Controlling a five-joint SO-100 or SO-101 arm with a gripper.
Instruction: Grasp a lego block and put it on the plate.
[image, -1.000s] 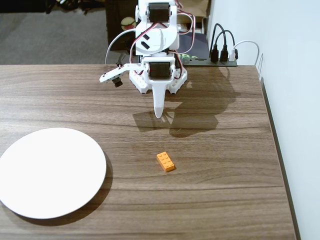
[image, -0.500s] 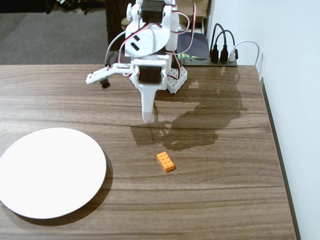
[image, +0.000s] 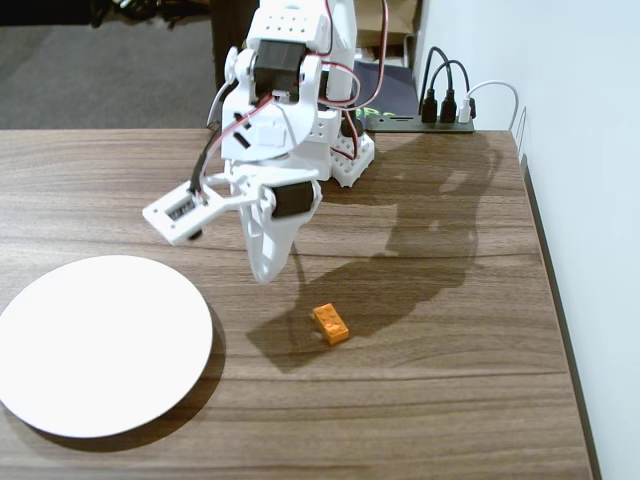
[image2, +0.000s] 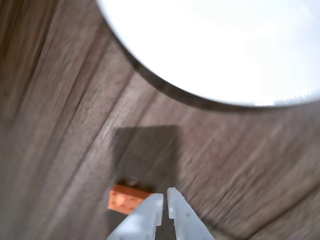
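The orange lego block (image: 331, 324) lies flat on the wooden table, right of the white plate (image: 100, 345). My gripper (image: 262, 272) hangs in the air above the table, up and left of the block and between it and the plate. Its white fingers are shut with nothing between them. In the wrist view the gripper (image2: 165, 194) shows at the bottom edge with the lego block (image2: 127, 198) just left of its tip and partly behind one finger. The plate (image2: 220, 45) fills the top of that view.
The arm's white base (image: 340, 160) stands at the table's far edge. A black power strip with plugs (image: 445, 110) sits behind it at the right. A white wall (image: 590, 200) runs along the table's right edge.
The arm has swung forward from its folded pose near the base. The gripper tip moved left and toward the lego block. The block and plate have not moved.
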